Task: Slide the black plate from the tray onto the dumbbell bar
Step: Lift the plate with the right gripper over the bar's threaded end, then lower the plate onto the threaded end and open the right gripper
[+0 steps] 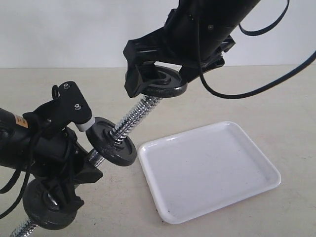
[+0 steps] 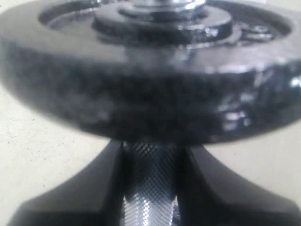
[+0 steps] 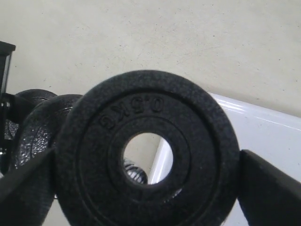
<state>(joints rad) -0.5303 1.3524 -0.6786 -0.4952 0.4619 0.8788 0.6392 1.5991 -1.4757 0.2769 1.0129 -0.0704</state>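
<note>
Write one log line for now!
right end effector: holds black plate | plate: over dumbbell bar tip | left end effector: grips bar

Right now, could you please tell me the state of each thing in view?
black plate: in the air, clamped by its edges, hole at the bar's upper tip.
right gripper: shut on the black plate.
dumbbell bar: tilted, gripped at its middle, two discs on it.
left gripper: shut on the dumbbell bar.
tray: flat on the table, nothing on it.
</note>
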